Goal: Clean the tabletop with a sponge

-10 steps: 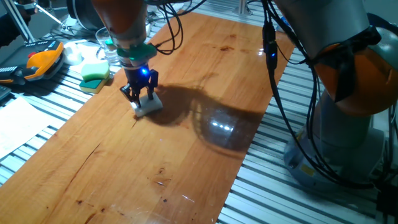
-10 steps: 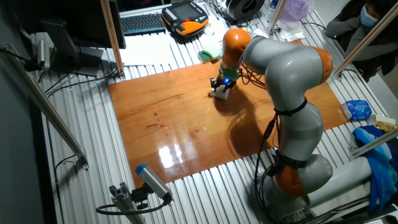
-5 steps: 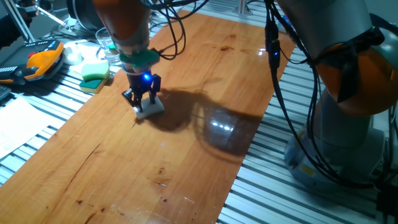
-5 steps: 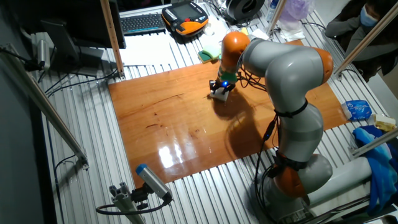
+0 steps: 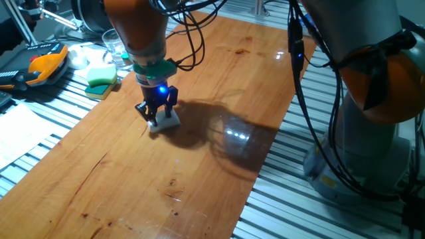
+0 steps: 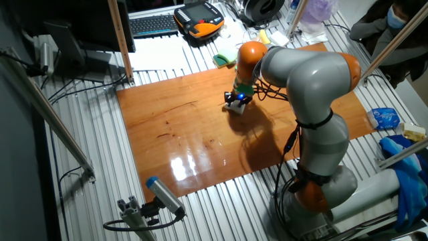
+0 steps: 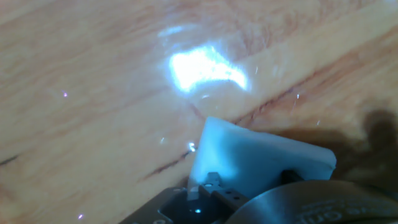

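white soft rectangular sponge [image 5: 165, 120] sat pressed on the glossy reddish-brown wooden worktop [image 5: 219, 73], clenched in the end effector [image 5: 158, 113]. excess downward force risked squeezing it out; drift risked skipped areas.

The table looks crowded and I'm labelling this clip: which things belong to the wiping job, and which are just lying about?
Part of the job:
- white sponge, pressed on the board
- gripper, shut on it
- wooden tabletop

Just lying about:
- green-topped yellow sponge beside the board
- orange handheld pendant
- keyboard
- blue packet
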Motion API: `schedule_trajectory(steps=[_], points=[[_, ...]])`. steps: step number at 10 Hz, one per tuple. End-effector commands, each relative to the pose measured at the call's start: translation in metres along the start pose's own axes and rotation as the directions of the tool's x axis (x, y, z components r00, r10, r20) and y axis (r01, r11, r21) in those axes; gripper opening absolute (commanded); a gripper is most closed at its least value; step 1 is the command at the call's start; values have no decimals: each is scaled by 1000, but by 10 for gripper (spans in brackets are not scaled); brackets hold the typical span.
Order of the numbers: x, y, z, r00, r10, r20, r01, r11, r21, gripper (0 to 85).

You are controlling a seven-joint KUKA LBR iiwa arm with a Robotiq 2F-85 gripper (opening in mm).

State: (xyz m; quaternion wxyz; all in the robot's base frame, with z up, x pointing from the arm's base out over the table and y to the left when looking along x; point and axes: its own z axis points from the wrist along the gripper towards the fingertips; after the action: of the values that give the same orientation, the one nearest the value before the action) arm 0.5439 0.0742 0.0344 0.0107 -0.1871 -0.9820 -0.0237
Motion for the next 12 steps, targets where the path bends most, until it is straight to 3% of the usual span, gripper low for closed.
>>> schedule_trajectory(steps=[1,8,10,12], points=[[5,1,-1,1000,4,0,-4,1000,3,510],[30,3,0,999,-23,-43,25,999,39,510],[37,1,-1,997,-42,-69,45,998,40,510],[38,-1,-6,993,-62,-96,68,996,61,510]])
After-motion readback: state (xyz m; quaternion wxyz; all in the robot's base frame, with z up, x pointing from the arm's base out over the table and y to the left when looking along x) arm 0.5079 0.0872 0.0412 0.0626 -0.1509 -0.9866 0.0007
